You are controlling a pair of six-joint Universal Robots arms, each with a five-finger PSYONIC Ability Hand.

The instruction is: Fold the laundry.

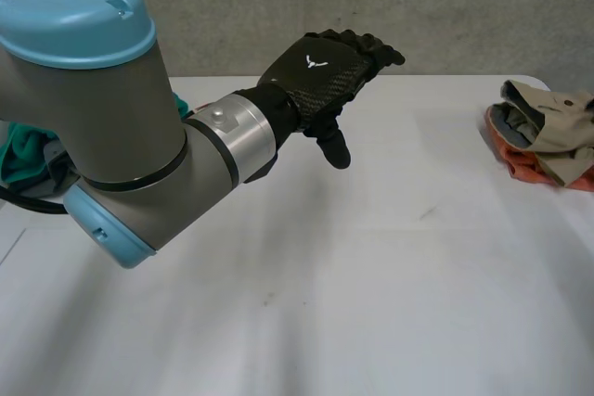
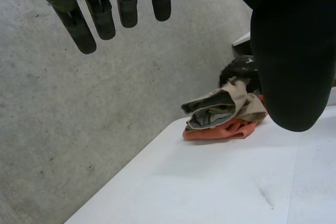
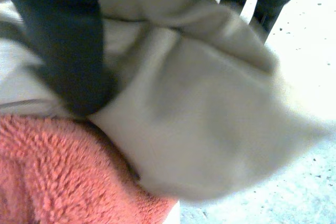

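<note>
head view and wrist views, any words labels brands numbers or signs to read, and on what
No words or numbers can be read.
White winged emblem, no letters: on the back of the left robot hand.
Same emblem, small: on the right robot hand.
Beige garment and orange fleece: no label shows.

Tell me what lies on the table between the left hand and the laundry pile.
Nothing: in the head view the white table is bare between the left hand and the laundry pile at its right edge; the left wrist view agrees.
</note>
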